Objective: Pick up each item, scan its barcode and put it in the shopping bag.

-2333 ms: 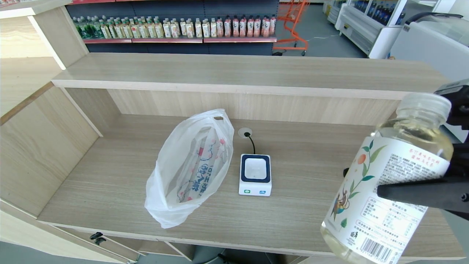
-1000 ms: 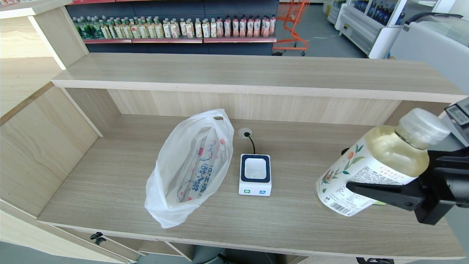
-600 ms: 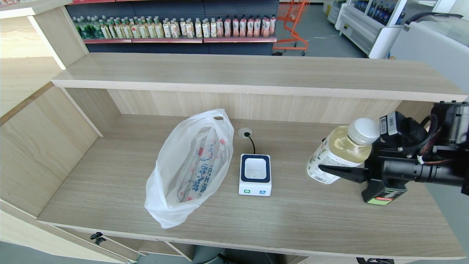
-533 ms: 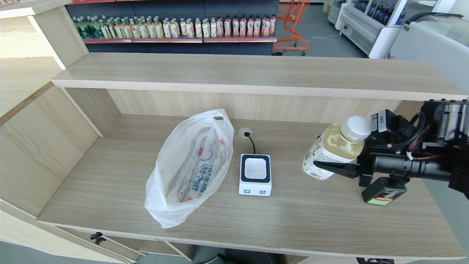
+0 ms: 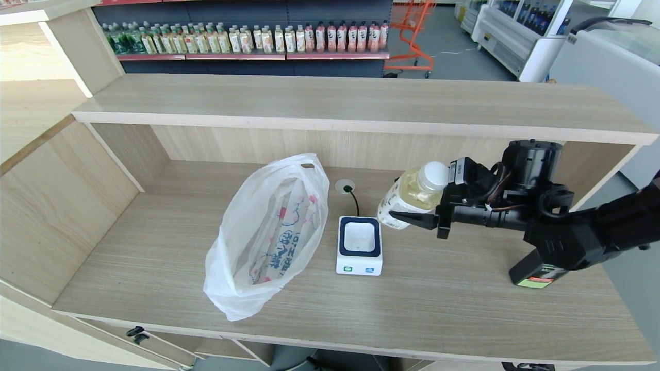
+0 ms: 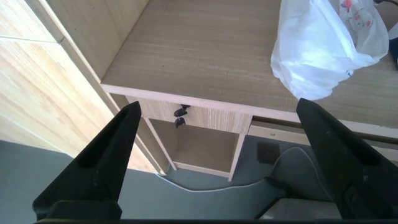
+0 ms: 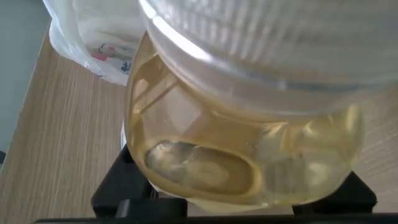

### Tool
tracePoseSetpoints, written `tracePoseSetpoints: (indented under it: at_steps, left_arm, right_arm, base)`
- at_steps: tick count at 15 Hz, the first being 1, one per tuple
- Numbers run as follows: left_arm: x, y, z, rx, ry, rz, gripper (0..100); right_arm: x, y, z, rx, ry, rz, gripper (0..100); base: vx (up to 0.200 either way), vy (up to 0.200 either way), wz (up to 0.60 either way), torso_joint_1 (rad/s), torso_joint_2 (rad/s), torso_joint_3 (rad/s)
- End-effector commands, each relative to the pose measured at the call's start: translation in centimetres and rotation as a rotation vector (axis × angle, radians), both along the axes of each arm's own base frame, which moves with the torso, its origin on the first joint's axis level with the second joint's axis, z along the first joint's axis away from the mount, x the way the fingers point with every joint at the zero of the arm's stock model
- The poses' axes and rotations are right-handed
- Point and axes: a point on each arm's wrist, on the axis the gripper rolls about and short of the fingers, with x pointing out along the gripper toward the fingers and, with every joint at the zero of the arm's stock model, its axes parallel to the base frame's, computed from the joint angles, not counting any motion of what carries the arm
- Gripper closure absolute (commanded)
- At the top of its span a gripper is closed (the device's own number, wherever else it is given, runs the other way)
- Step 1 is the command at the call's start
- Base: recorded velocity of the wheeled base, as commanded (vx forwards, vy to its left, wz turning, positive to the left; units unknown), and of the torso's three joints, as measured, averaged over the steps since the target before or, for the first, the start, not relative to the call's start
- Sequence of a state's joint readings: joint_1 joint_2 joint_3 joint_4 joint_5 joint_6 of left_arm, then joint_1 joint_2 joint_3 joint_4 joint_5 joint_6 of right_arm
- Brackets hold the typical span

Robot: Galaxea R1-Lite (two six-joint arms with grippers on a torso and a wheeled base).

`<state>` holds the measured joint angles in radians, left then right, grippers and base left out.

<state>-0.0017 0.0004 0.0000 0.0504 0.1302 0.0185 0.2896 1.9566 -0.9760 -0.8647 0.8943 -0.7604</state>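
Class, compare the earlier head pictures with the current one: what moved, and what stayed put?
The right end effector, shut on the bottle throughout, carried it leftward from the counter's right side to near the scanner. The shopping bag and scanner stayed put.

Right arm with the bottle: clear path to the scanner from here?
Probably yes. The right gripper holds the bottle just beside the scanner, nothing between them; the shopping bag lies on the scanner's other side.

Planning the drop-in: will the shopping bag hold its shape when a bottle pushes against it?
Probably floppy: the shopping bag is thin, crumpled plastic slumped on the counter. Likely light, so it may slide, with nothing inside to anchor it.
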Motion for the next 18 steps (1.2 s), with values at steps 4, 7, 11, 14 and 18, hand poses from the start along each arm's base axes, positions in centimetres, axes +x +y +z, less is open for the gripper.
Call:
tracePoseSetpoints:
  at_steps: [4, 7, 11, 14, 18]
  left_arm:
    - [0.0, 0.0, 0.0, 0.0, 0.001, 0.0, 0]
    - [0.0, 0.0, 0.0, 0.001, 0.0, 0.0, 0]
    - [0.0, 0.0, 0.0, 0.0, 0.0, 0.0, 0]
    - [0.0, 0.0, 0.0, 0.0, 0.0, 0.0, 0]
    - [0.0, 0.0, 0.0, 0.0, 0.0, 0.0, 0]
  right_arm:
    - [1.7, 1.6, -4.5, -0.033, 0.016, 0.111, 100]
    - [2.9, 2.4, -5.2, -0.045, -0.043, 0.151, 100]
    - [3.9, 3.4, -5.8, -0.044, -0.061, 0.168, 100]
    - [4.9, 3.7, -6.4, -0.033, -0.109, 0.205, 100]
    - [5.3, 3.9, -6.5, -0.025, -0.146, 0.207, 100]
  base:
    - [0.0, 0.0, 0.0, 0.0, 0.0, 0.0]
    - [0.0, 0.0, 0.0, 0.0, 0.0, 0.0]
    - [0.0, 0.0, 0.0, 0.0, 0.0, 0.0]
    - [0.0, 0.0, 0.0, 0.0, 0.0, 0.0]
    - [0.0, 0.0, 0.0, 0.0, 0.0, 0.0]
